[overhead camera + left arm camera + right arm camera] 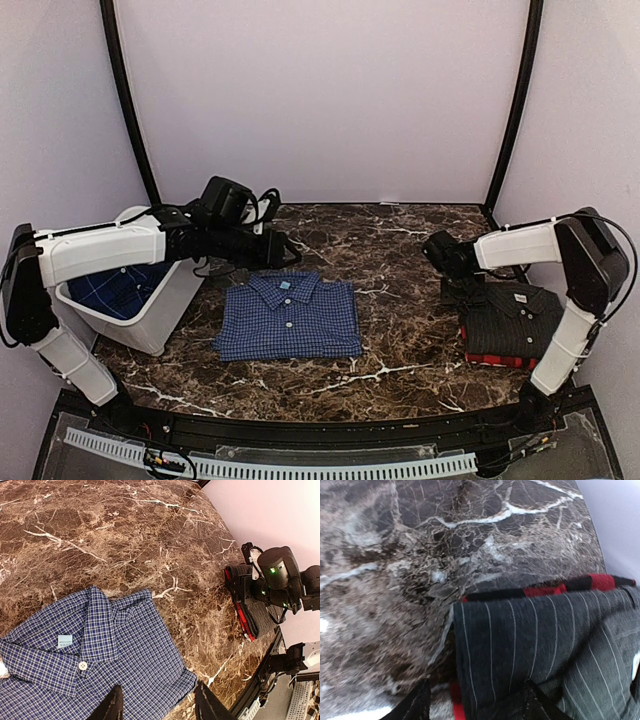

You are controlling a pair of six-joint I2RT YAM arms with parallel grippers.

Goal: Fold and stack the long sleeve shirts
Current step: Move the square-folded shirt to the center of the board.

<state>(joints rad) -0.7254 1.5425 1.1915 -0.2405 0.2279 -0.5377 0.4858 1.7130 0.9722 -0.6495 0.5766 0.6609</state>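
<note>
- The blue-and-white check shirt [288,318] lies folded flat at the middle of the marble table [400,240]. Its collar is toward the far side and its buttoned front faces up.
- The left gripper [288,252] hovers just beyond that collar, above the table. In the left wrist view its two fingers [112,707] stand spread apart with nothing between them, over the shirt's front [100,665].
- The black pinstripe shirt [515,315] sits folded on the right side of the table, on top of the red-and-black plaid shirt [495,358]. The plaid shirt shows as a strip along the near edge of the stack.
- The right gripper [463,290] hangs at the left edge of that stack. In the right wrist view its fingers [415,705] are parted wide, one on the table side and the other over the pinstripe cloth [535,645]. Neither finger pinches the cloth. A red plaid edge [560,587] peeks out beyond the pinstripe.
- The two piles lie well apart on the marble.
- A white plastic bin [150,325] stands tilted at the left edge of the table, beneath the left arm. It holds a dark blue checked cloth [120,290].
</note>
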